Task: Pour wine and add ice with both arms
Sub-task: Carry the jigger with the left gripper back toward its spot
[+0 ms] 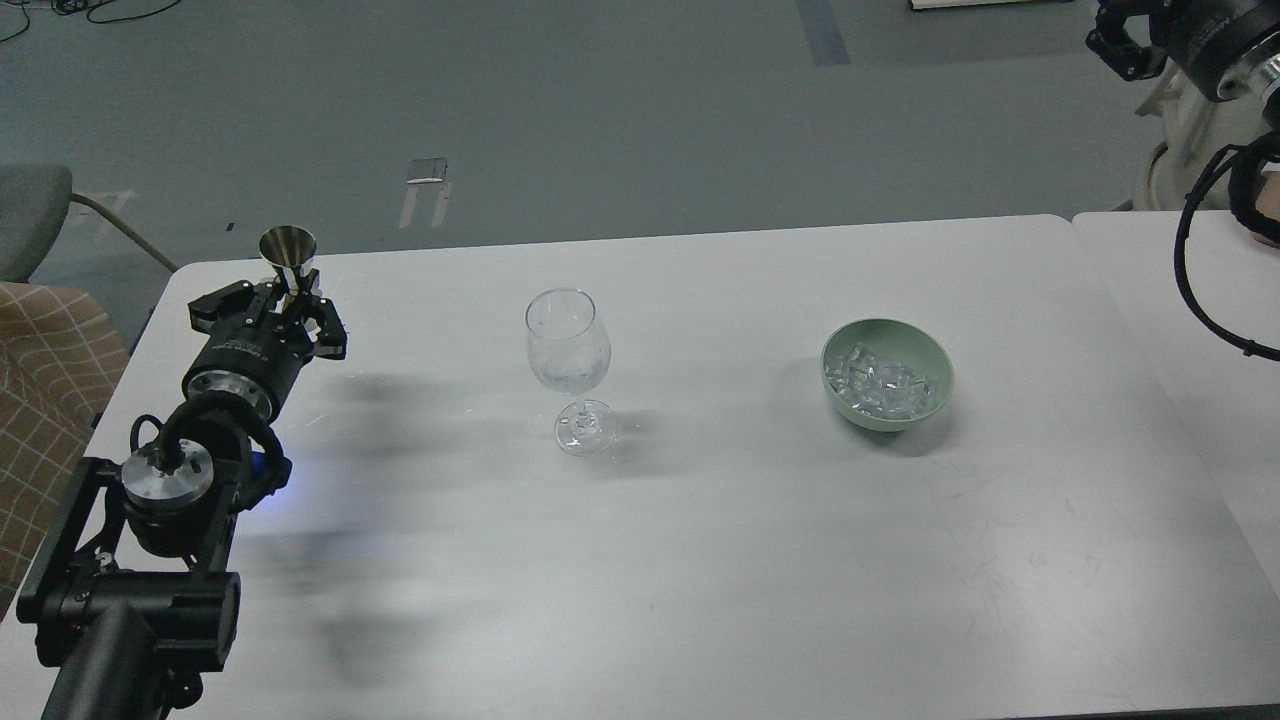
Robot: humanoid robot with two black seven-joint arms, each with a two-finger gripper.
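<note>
Right claw (1125, 45) is cut by the top edge, its fingers too dark to tell

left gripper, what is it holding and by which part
The left gripper holds a small steel cone-shaped measuring cup, clamped at its narrow lower part, mouth up.

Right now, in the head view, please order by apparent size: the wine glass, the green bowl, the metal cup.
1. Wine glass and bowl: look similar, unsure.
2. Metal cup: clearly smallest.
</note>
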